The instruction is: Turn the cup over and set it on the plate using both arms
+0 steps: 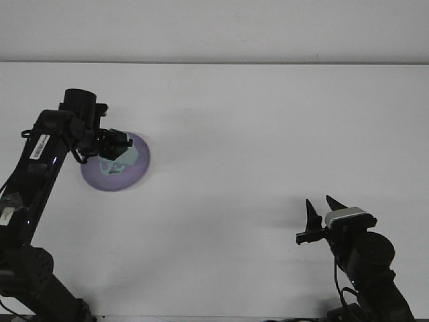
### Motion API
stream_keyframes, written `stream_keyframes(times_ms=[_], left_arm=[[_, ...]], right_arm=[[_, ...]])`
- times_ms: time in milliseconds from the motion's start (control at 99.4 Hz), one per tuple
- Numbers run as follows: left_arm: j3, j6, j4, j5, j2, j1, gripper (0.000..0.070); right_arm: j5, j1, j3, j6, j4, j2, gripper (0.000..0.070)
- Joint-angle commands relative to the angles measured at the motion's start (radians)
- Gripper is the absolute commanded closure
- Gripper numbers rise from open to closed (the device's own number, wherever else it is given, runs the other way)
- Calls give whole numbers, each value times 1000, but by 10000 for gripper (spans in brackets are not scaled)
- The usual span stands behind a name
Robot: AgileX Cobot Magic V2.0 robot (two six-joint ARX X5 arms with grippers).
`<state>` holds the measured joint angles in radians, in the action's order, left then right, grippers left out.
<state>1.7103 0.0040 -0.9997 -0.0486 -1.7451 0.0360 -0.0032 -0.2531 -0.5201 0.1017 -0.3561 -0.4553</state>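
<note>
Left claw (115, 149) and cup (118, 159) cover part of plate (137, 171); both arm bases cut off at bottom edge.

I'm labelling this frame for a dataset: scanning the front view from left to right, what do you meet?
Left arm → cup held over the purple plate → bare white table → right gripper.

Single high front view, facing forward over the white table (268, 134).
</note>
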Motion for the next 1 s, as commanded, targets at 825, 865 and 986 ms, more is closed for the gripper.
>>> stream_keyframes(times_ms=[825, 865, 986], left_arm=[[24, 64, 60, 53, -225, -76, 682], [24, 67, 60, 53, -225, -76, 672], [24, 77, 60, 53, -225, -76, 375]], right_arm=[[0, -1, -5, 3, 11, -4, 363], [0, -1, -5, 3, 11, -4, 363], [0, -1, -5, 3, 11, -4, 363]])
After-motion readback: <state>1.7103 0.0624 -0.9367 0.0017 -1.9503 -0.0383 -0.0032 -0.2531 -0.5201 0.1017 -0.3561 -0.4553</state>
